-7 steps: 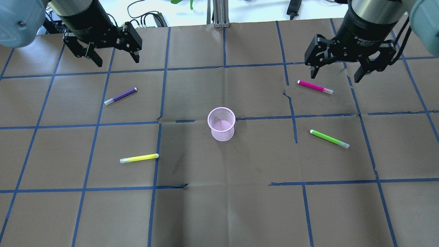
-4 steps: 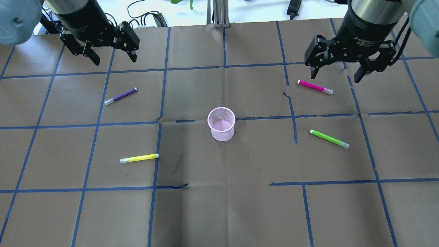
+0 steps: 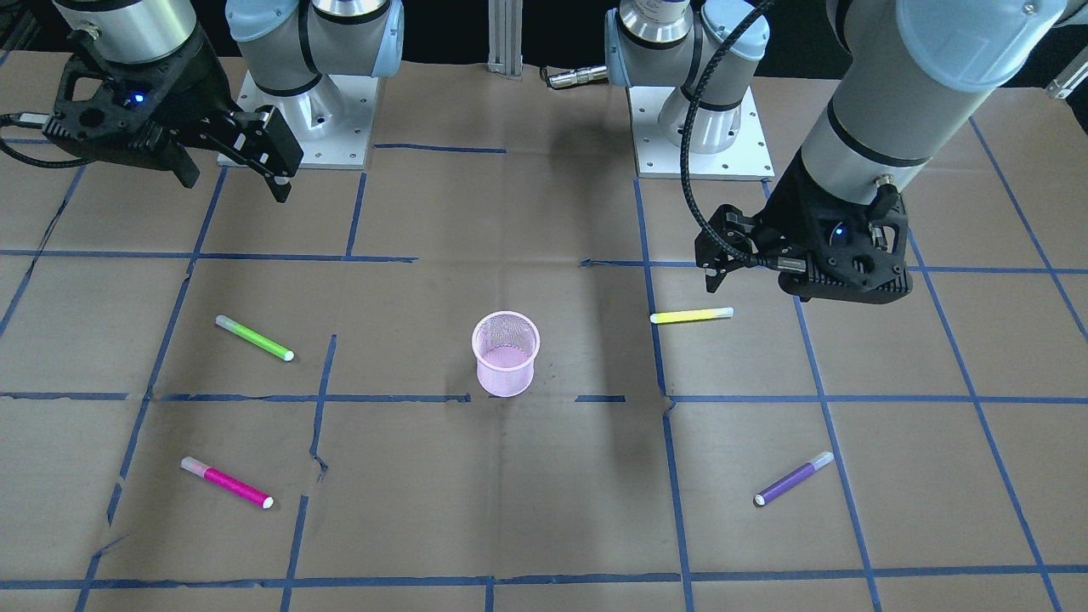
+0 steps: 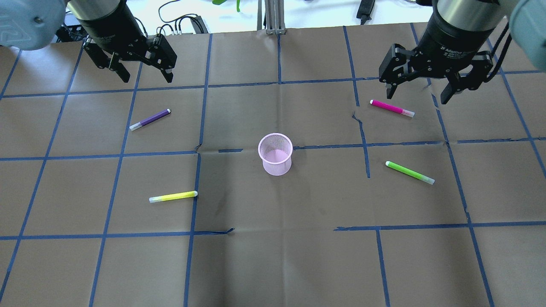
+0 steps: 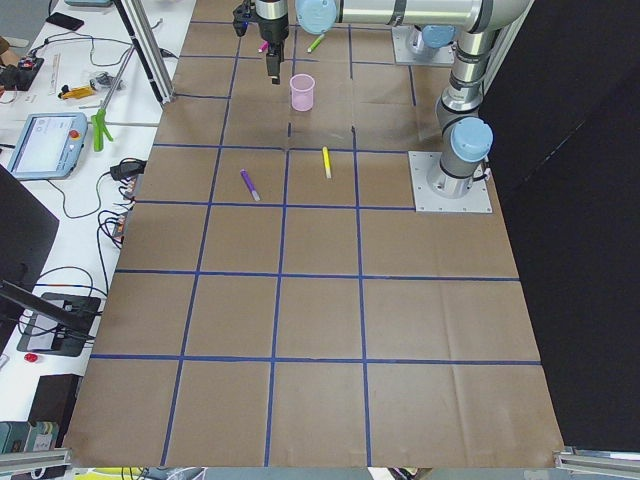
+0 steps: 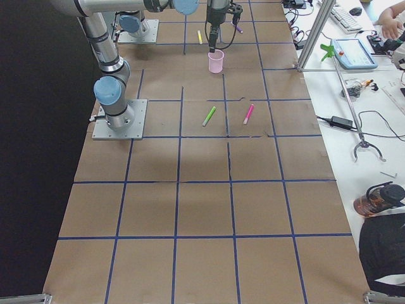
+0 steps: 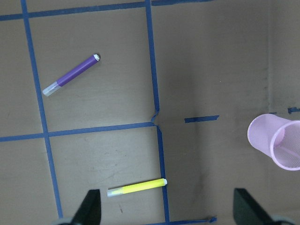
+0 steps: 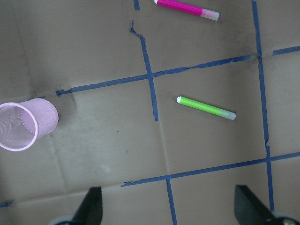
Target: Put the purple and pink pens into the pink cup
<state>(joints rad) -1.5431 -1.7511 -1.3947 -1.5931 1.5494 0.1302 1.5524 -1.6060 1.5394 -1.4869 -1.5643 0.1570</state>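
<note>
The left tool (image 4: 147, 79) hangs high above the bench (image 4: 273, 264), its fingers spread wide with nothing between them. The purple pen (image 4: 150, 119) lies flat on the paper beneath this tool, well clear of the fingertips. The right tool (image 4: 418, 97) is likewise spread and empty. The pink pen (image 4: 392, 108) lies flat below it, untouched. The pink mesh cup (image 4: 275, 154) stands upright between the two tools, inward of each, with nothing in it. A yellow highlighter (image 4: 173, 196) lies on the left tool's side and a green highlighter (image 4: 410, 172) on the right tool's side.
</note>
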